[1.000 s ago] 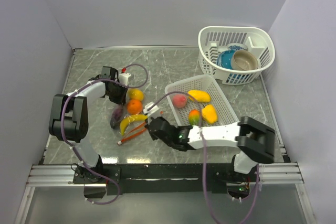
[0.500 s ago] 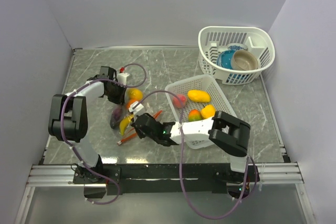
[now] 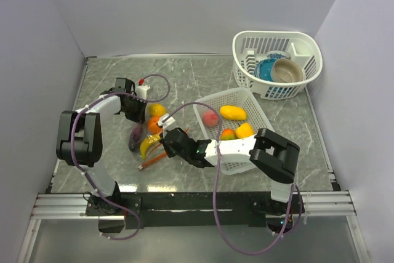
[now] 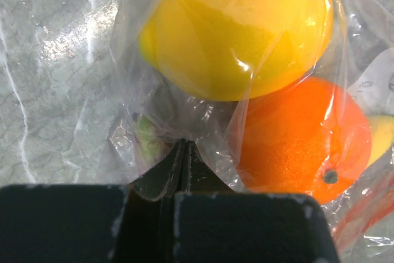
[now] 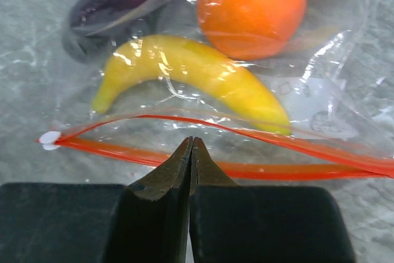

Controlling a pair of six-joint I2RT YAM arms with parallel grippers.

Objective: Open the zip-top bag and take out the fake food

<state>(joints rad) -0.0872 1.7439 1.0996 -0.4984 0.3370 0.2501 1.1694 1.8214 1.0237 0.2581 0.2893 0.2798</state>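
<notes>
Left of centre, top view: the left gripper (image 3: 134,110) is seen closed, fingertips together. In its wrist view the film of the zip-top bag (image 4: 154,121) appears nipped at the tips, just below the lemon (image 4: 240,29) and left of the orange (image 4: 301,140). The bag is laid between the two grippers, with fake food (image 3: 159,126) inside.

The right gripper (image 5: 192,144) is closed, with nothing visibly held. Its tips overlie the near red zip strip (image 5: 289,169). The strip's long axis is laid left to right across that frame. The mouth is partly parted and the banana (image 5: 197,72) is just beyond it. The right arm is judged nearer the mouth.

Right: a white basket (image 3: 218,95) holding some pieces is noted.
</notes>
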